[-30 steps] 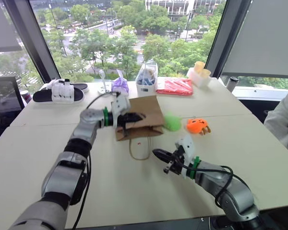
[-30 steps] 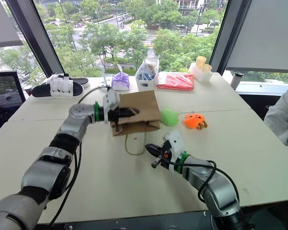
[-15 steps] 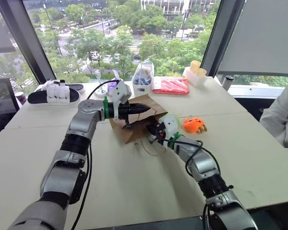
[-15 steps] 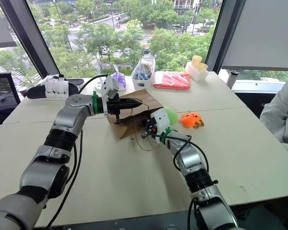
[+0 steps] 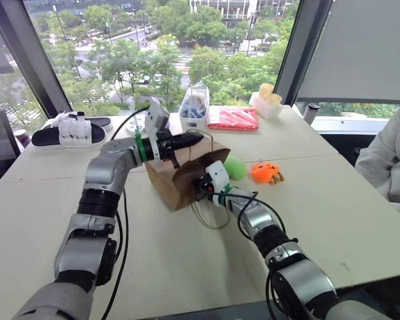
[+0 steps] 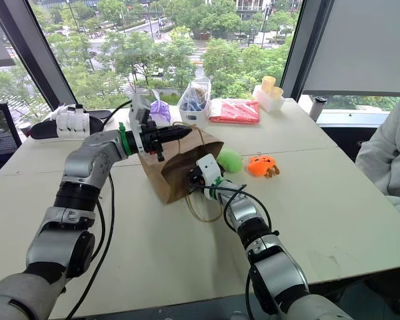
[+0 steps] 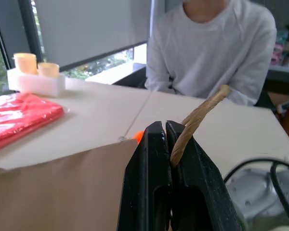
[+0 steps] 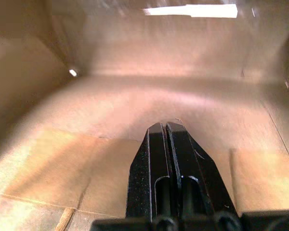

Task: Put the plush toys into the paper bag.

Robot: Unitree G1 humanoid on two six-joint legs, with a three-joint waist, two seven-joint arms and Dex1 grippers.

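Observation:
The brown paper bag (image 5: 167, 179) lies on its side on the table with its mouth held up and facing right. My left gripper (image 5: 198, 138) is shut on the bag's tan cord handle (image 7: 195, 120) and holds the upper lip raised. My right gripper (image 8: 164, 129) is shut, empty, and reaches into the bag's mouth, with brown paper walls (image 8: 135, 101) all around it. The lime-green plush toy (image 5: 235, 168) lies on the table just right of the bag. The orange plush toy (image 5: 266, 173) lies further right.
The bag's other handle loop (image 5: 210, 219) lies flat on the table. At the back stand black-and-white slippers (image 5: 67, 129), a purple pouch (image 6: 161, 111), a clear plastic bag (image 5: 195, 107), a red packet (image 5: 235, 118) and a white tray with cups (image 5: 267, 101). A person in white (image 5: 387, 160) sits at the right.
My left gripper has risen with the handle, lifting the bag's upper side so the mouth gapes. My right gripper has moved forward and left from the open table into the bag's mouth.

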